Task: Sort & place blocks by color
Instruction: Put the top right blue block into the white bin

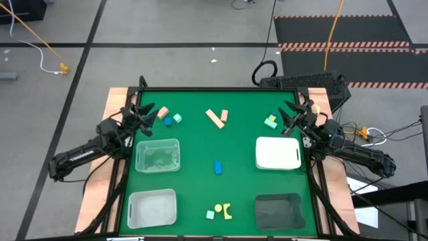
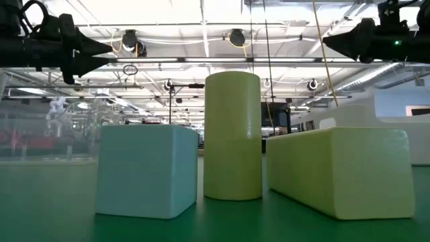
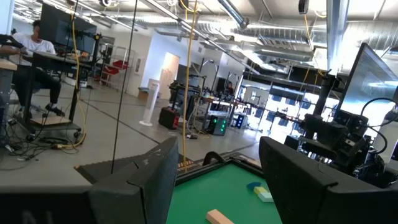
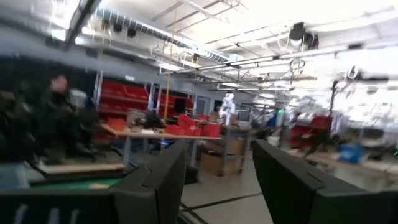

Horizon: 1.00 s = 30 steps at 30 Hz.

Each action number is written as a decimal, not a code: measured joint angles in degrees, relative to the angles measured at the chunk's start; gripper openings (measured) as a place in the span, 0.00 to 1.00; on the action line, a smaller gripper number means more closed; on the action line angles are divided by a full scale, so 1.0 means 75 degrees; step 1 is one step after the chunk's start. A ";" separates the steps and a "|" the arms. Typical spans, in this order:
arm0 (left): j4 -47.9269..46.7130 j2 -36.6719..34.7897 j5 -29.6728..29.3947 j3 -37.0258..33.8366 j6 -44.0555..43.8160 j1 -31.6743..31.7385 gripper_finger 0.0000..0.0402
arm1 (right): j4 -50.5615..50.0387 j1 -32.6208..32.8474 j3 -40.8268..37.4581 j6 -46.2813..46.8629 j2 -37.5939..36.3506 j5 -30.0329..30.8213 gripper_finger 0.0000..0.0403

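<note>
Blocks scattered on green counter (image 1: 194,144), none in trays: two tan (image 1: 217,118) at far middle, blue (image 1: 217,167) at centre, yellow pair (image 1: 224,211) and teal (image 1: 210,215) near front edge. Left gripper (image 1: 150,119) raised over far-left corner, jaws apart, empty. Right gripper (image 1: 286,115) raised over far-right, jaws apart, empty.

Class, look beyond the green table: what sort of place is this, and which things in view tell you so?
Probably an industrial robotics lab or workshop: exposed ceiling ducts, red parts bins on shelving, and hazard-striped flooring beside the table.
</note>
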 joint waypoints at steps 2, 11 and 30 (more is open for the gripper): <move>-0.0002 0.0000 0.0000 -0.0002 -0.0003 0.0000 0.56 | -0.0006 -0.0003 0.0001 0.1081 0.0000 -0.0006 0.45; 0.0000 0.0000 -0.0002 -0.0002 0.0000 0.0000 0.56 | -0.0003 -0.0002 -0.0002 0.4430 0.0009 0.0003 0.45; 0.0000 0.0000 -0.0003 -0.0002 0.0000 0.0000 0.56 | 0.1094 0.0000 -0.0002 0.7273 0.0015 0.1248 0.45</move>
